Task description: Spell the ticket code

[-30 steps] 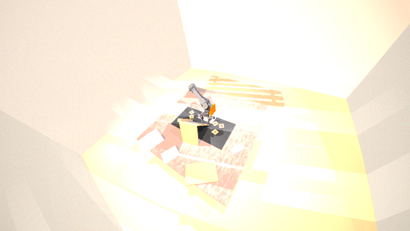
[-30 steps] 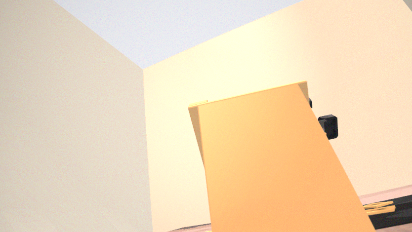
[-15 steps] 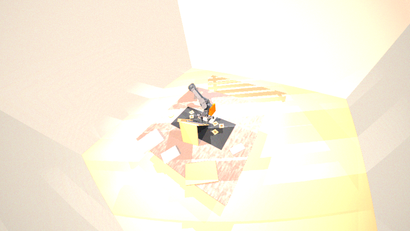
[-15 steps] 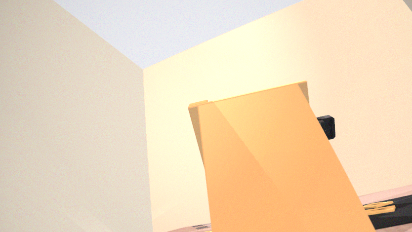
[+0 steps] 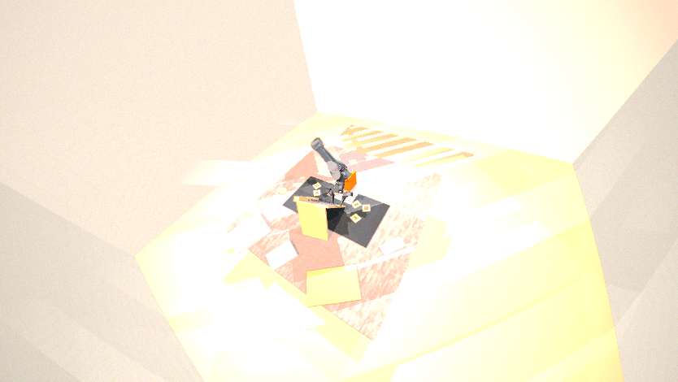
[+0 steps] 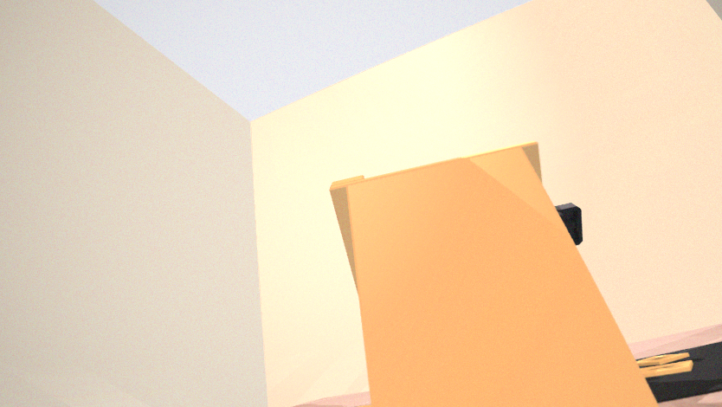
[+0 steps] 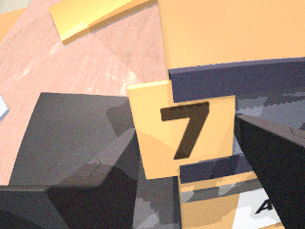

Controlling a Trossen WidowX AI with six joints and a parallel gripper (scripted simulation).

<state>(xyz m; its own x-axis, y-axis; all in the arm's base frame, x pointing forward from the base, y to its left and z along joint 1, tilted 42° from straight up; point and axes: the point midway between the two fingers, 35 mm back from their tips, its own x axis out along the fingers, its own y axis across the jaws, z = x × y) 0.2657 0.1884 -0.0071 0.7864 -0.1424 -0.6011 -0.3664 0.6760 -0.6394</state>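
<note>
The gripper (image 5: pixel 337 198) (image 7: pixel 186 128) is pinching a tile marked 7 (image 7: pixel 188 139), whose right part is sitting between the dark strips of the rail (image 7: pixel 239 80) at its end.

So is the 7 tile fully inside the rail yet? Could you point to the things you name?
No, the wrist view shows the 7 tile (image 7: pixel 188 129) with its left part sticking out past the rail's (image 7: pixel 220 83) end.

My tile (image 7: pixel 191 134) is pale yellow, with a dark brown 7. The rail (image 7: pixel 244 78) has dark purple colour. My fingers are black.
</note>
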